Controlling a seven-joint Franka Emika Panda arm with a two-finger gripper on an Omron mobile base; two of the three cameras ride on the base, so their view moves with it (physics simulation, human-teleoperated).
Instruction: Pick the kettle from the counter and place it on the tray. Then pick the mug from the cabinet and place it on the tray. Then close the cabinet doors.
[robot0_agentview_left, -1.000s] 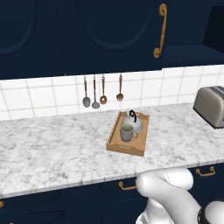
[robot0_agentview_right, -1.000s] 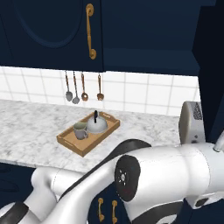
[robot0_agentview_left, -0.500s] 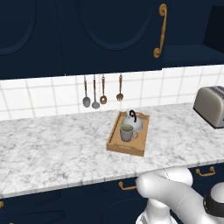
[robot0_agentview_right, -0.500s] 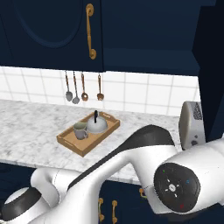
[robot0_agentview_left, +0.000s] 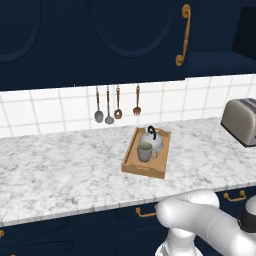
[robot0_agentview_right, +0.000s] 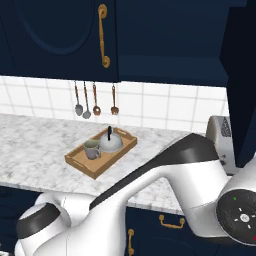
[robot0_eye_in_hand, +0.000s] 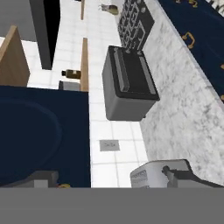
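Note:
The silver-grey kettle (robot0_agentview_left: 151, 139) (robot0_agentview_right: 110, 142) with its black handle stands on the wooden tray (robot0_agentview_left: 131, 161) (robot0_agentview_right: 76, 161). The grey mug (robot0_agentview_left: 145, 151) (robot0_agentview_right: 92, 149) stands on the tray too, close in front of the kettle. The tray lies on the marbled counter (robot0_agentview_left: 60, 170) (robot0_agentview_right: 30, 145). Above it, the navy cabinet doors (robot0_agentview_left: 125, 40) (robot0_agentview_right: 55, 35) stand open, with a brass handle (robot0_agentview_left: 184, 35) (robot0_agentview_right: 103, 35). My gripper (robot0_eye_in_hand: 109, 179) is open with nothing between its fingers, far from the tray and looking along the counter past a navy door panel (robot0_eye_in_hand: 39, 131).
A silver toaster (robot0_agentview_left: 241, 120) (robot0_agentview_right: 221, 140) (robot0_eye_in_hand: 153, 175) sits at the counter's right end. Utensils (robot0_agentview_left: 117, 105) (robot0_agentview_right: 95, 100) hang on the tiled wall. A dark boxy appliance (robot0_eye_in_hand: 129, 83) stands further along the counter. My arm (robot0_agentview_left: 200, 225) (robot0_agentview_right: 175, 190) crosses the foreground.
My arm has swung to the right and closer to the right base camera. Kettle, mug and tray have stayed where they were.

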